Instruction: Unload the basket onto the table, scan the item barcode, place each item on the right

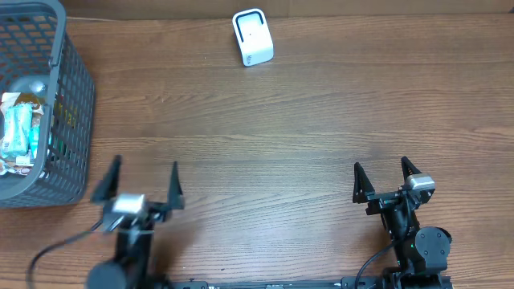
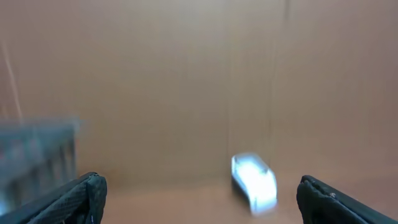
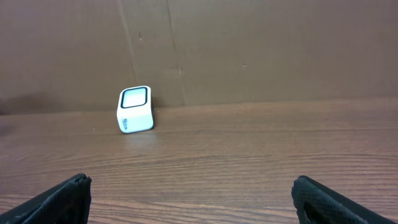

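Left gripper [image 1: 144,172] at the near edge of the table [image 1: 281,128], left of centre: released, black fingers splayed wide, nothing between them. Points toward the far side, tips over bare wood. Right gripper [image 1: 381,170] at the same near edge, right of centre: likewise released and empty, fingers spread, aimed at the far side. Well apart from each other, neither touching any object.

Items to scan: all inside the dark grey mesh basket [image 1: 76,104] at the left edge of the table, beyond and to the left of the left gripper. Several wrapped packages [image 1: 18,128] heaped together in there, with pale blue, white and brown wrappers among them. Barcodes too small to make out, and no telling which package is the one for scanning. Basket partly cut off by the frame edge in the overhead view.

White scanner [image 1: 252,37] near the far edge of the table, roughly midway between the lines of the two arms. Stands upright, black-framed window facing the near side. Well apart from the basket and from both grippers.

Left wrist view blurred: scanner only a white smear right of centre, basket a grey haze at the left. Right wrist view sharp: scanner left of centre, close to a brown board behind the table.

Black cable [image 1: 56,249] looping from the left gripper's wrist toward the near-left corner.
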You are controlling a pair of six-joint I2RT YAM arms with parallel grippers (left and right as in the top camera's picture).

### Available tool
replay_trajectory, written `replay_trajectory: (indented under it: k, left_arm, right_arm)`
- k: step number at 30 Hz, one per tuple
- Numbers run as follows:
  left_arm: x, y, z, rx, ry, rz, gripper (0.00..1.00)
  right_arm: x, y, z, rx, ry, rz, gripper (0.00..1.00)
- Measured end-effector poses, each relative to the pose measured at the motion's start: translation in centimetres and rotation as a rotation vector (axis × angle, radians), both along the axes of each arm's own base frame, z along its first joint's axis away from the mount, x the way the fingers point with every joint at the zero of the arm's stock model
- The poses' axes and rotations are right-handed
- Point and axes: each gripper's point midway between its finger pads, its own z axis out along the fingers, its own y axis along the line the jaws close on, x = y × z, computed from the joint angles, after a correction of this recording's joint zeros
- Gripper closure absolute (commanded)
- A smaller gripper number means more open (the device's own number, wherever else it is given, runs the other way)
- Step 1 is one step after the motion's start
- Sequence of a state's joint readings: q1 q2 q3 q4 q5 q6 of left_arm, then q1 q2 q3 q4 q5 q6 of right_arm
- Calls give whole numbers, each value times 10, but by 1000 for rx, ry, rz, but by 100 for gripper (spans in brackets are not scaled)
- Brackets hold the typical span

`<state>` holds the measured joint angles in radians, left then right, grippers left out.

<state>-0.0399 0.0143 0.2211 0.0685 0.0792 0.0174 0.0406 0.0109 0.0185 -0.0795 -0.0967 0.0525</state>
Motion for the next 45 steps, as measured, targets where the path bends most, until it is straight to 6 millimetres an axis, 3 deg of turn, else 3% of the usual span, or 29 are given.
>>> replay_trajectory:
  k: [1, 2, 5, 8, 12, 19, 26, 29, 36, 38, 40, 45]
  left_arm:
    - [-9, 0, 21, -6, -34, -3, 0]
    - [-27, -1, 57, -10, -87, -15, 0]
    - [-56, -2, 102, -12, -90, -31, 0]
    - [-66, -2, 119, -10, 18, -32, 1]
    - [-60, -1, 130, -7, 194, -23, 0]
    - [-13, -2, 117, 34, 650, -15, 0]
    - [53, -10, 63, 46, 994, -50, 0]
    - [74, -12, 38, 46, 1088, -57, 0]
    - [127, -7, 17, 12, 1108, -17, 0]
    - [139, 1, 17, -21, 1088, 14, 0]
    - [152, 23, 23, -63, 1039, 72, 0]
    - [169, 101, 56, -176, 866, 263, 1]
  right_arm:
    - [0, 0, 0, 0, 0, 0, 0]
    - [0, 0, 0, 0, 0, 0, 0]
    - [0, 0, 0, 0, 1, 0, 0]
    - [0, 0, 0, 0, 0, 0, 0]
    - [0, 0, 0, 0, 0, -1, 0]
    - [0, 0, 0, 0, 1, -1, 0]
    - [0, 0, 0, 0, 0, -1, 0]
    - [0, 0, 0, -1, 0, -1, 0]
    - [0, 0, 0, -1, -1, -1, 0]
    - [0, 0, 0, 0, 1, -1, 0]
    - [0, 0, 0, 0, 1, -1, 0]
    - [0, 0, 0, 0, 0, -1, 0]
